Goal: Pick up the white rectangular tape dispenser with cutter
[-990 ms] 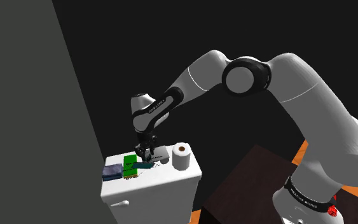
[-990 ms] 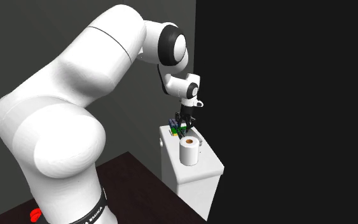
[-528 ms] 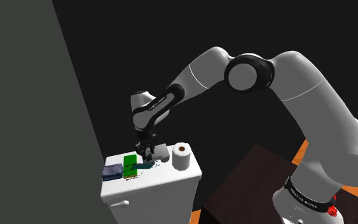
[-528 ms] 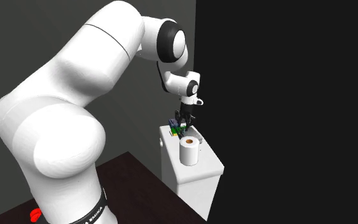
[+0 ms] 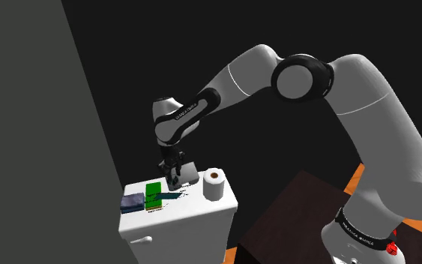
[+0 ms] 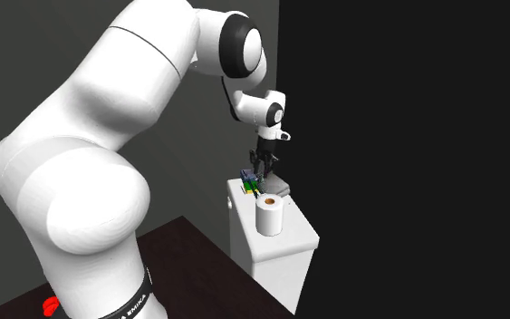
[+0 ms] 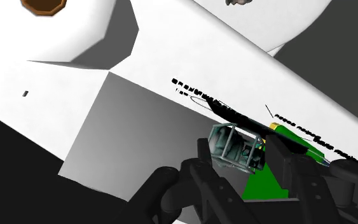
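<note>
Wrist has climbed; jaws grasp the tape dispenser (image 7: 227, 145), lift underway; next I'd raise it clear of the counter (image 5: 202, 214).

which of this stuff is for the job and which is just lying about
For the job: dispenser; gripper, clasping its cutter end.
Lying about: paper roll; green box; blue box; white cabinet under them.

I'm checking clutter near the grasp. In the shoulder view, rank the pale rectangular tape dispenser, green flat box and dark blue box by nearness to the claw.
1. Pale grey rectangular tape dispenser: against the claw, view's right.
2. Green flat box: lower left of it.
3. Dark blue box: farthest left.
</note>
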